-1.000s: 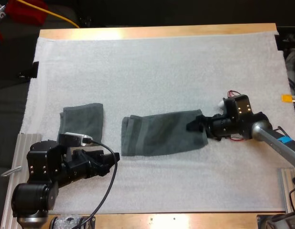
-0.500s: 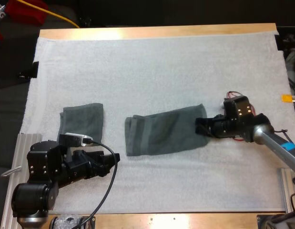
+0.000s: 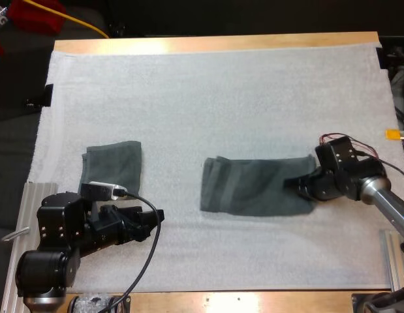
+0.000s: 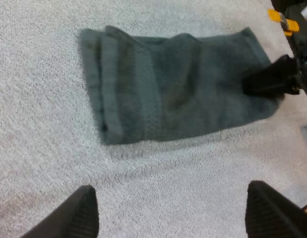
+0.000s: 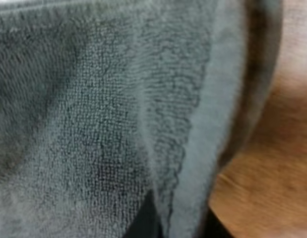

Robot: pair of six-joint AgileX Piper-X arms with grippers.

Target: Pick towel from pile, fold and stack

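A long dark grey-green towel (image 3: 254,193), folded lengthwise, lies flat on the white mat (image 3: 208,98) right of centre. My right gripper (image 3: 291,183) is shut on the towel's right end, and its dark fingertips (image 5: 143,220) pinch the towel's hem (image 5: 193,148). From the left wrist view the same towel (image 4: 168,99) lies ahead, with the right gripper (image 4: 270,82) at its far end. My left gripper (image 3: 153,220) hovers high at the front left, its fingers (image 4: 69,215) wide apart over bare mat. A folded towel (image 3: 113,166) lies just beyond it.
The mat covers nearly the whole table, with a wooden edge (image 3: 215,44) along the far side. Open mat stretches between the folded towel and the long towel, and across the far half.
My right gripper closed on the towel's right end and dragged the towel to the right. The left arm has stayed still.
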